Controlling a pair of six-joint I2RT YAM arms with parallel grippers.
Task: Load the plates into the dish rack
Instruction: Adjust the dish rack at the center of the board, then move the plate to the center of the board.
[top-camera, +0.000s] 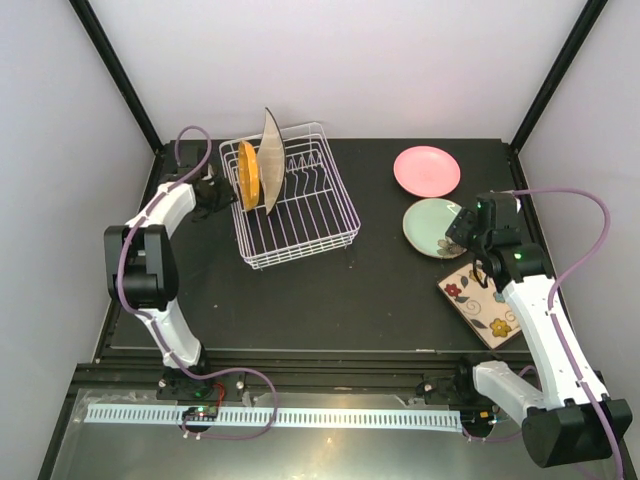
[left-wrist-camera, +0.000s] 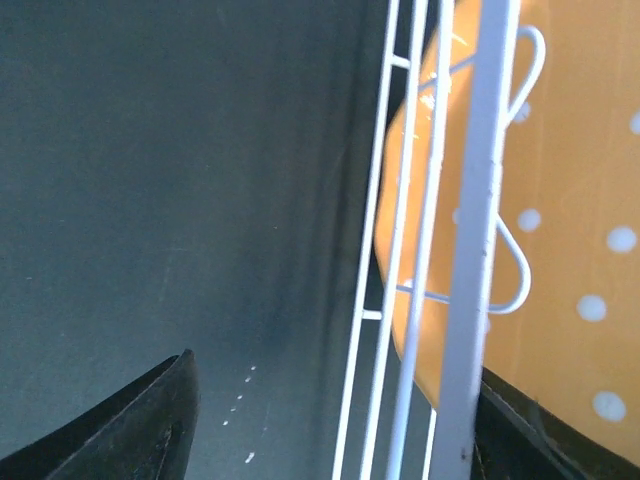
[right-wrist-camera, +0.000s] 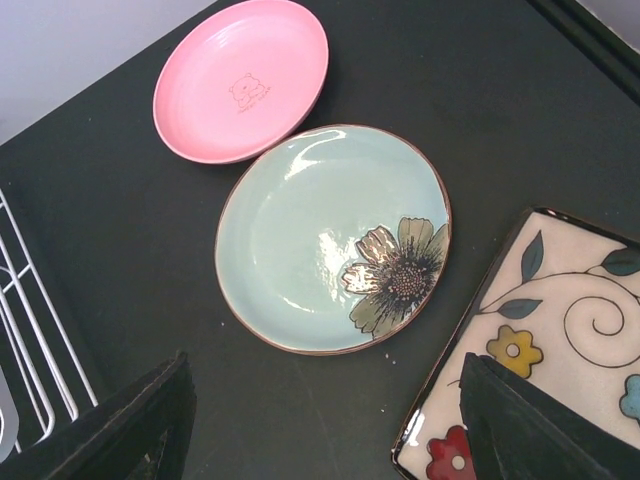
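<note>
The dish rack (top-camera: 305, 215) holds two plates on edge at its left end: the small orange plate (top-camera: 248, 174) and a taller pale plate (top-camera: 271, 160). My left gripper (top-camera: 214, 193) is at the rack's left wall, open. In the left wrist view, rack wires (left-wrist-camera: 470, 200) and the dotted orange plate (left-wrist-camera: 570, 200) stand between its fingers (left-wrist-camera: 150, 430). Flat on the table to the right are the pink plate (top-camera: 427, 170), the pale green flower plate (top-camera: 430, 226) and the square flowered plate (top-camera: 484, 300). My right gripper (right-wrist-camera: 325, 430) hovers open over the near rim of the green plate (right-wrist-camera: 320, 240).
The right wrist view shows the pink plate (right-wrist-camera: 240, 80) touching the green plate's far rim, the square plate (right-wrist-camera: 540, 340) under the right finger, and rack wires (right-wrist-camera: 20, 330) at the left edge. Black frame posts (top-camera: 115, 70) rise at the table's back corners.
</note>
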